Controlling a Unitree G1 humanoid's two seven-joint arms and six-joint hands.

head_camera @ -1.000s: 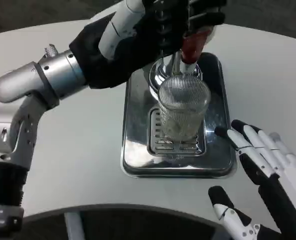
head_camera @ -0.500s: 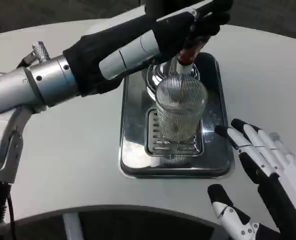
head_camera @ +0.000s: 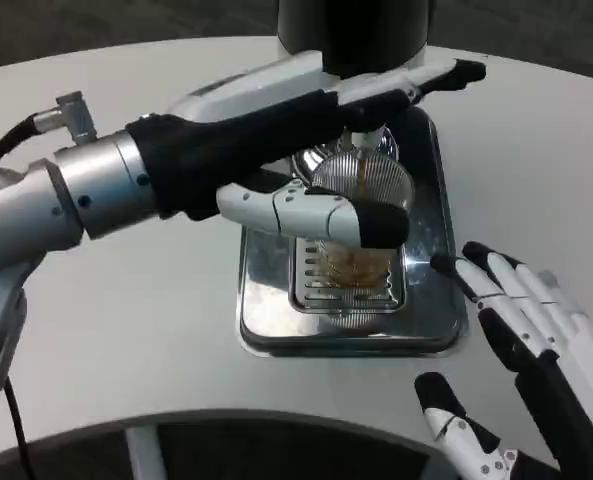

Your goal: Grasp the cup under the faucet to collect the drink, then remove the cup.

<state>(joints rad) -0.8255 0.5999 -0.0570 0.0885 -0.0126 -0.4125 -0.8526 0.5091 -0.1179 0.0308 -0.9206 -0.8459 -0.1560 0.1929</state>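
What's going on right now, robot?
Left hand open above cup. Right hand open, waiting. Drink pouring into cup on tray. Nothing blocking.

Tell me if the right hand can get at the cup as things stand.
Probably not cleanly. The left hand reaches across the cup, its thumb over the front. The right hand rests open beside the drip tray; only the cup's right side looks free.

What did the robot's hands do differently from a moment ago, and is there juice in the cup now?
The left hand came down from the red tap handle and stretched across the ribbed clear glass cup, its open fingers now above the cup. Brown drink now streams in and pools at the bottom. The cup stayed on the shiny metal drip tray, and the right hand kept waiting, open, beside the tray.
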